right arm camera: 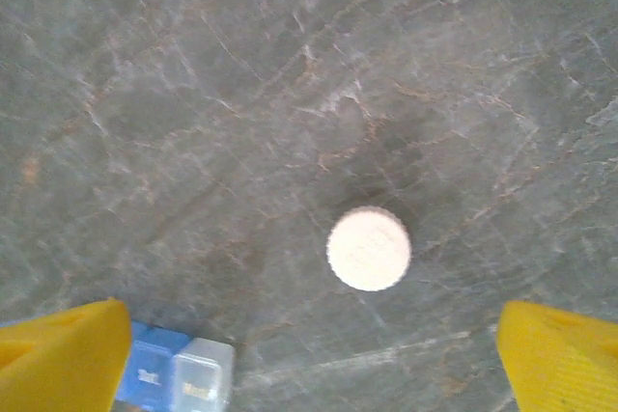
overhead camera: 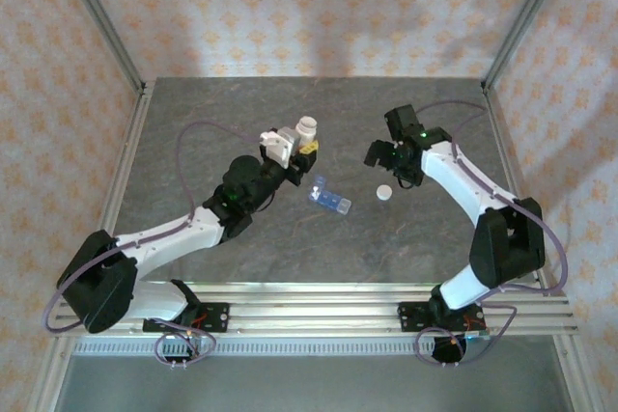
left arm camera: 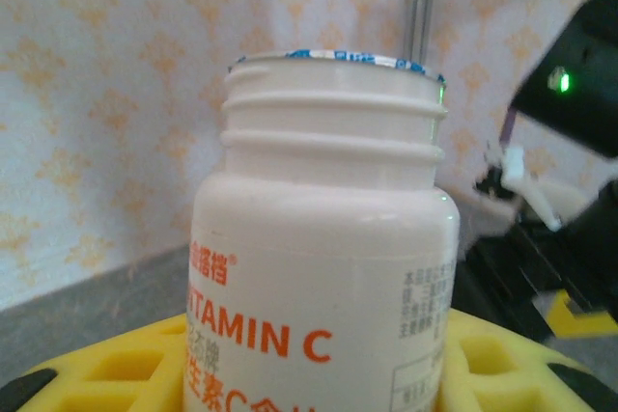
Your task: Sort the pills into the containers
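Left tool [overhead camera: 301, 145] is clamped on the white Vitamin C bottle [left arm camera: 319, 267]. The bottle is roughly upright with its neck bare and cap off. A thin blue-printed layer sits on the rim and looks like a seal; we can't tell if it's intact. Right tool [right arm camera: 309, 373] is wide with nothing between its fingers, hanging over the worktop [overhead camera: 193, 142], and the white cap [right arm camera: 368, 249] lies flat just ahead of it. Pill box [overhead camera: 329, 199] sits on the worktop between the two tools, apart from both. Key relation: from the bottle, the box lies toward the arm bases and slightly toward the right arm, so the mouth has to come back and right, then tip down. The box's long axis runs diagonal, far-left to near-right in the top view, so the compartments string out roughly away from the bottle. In the right wrist view one end of the box peeks in beside the finger at the view's left edge, so the right tool is near it too. We judge the left arm owns the pour and the right is going for the white cap. Box lids open or shut: too small to tell.
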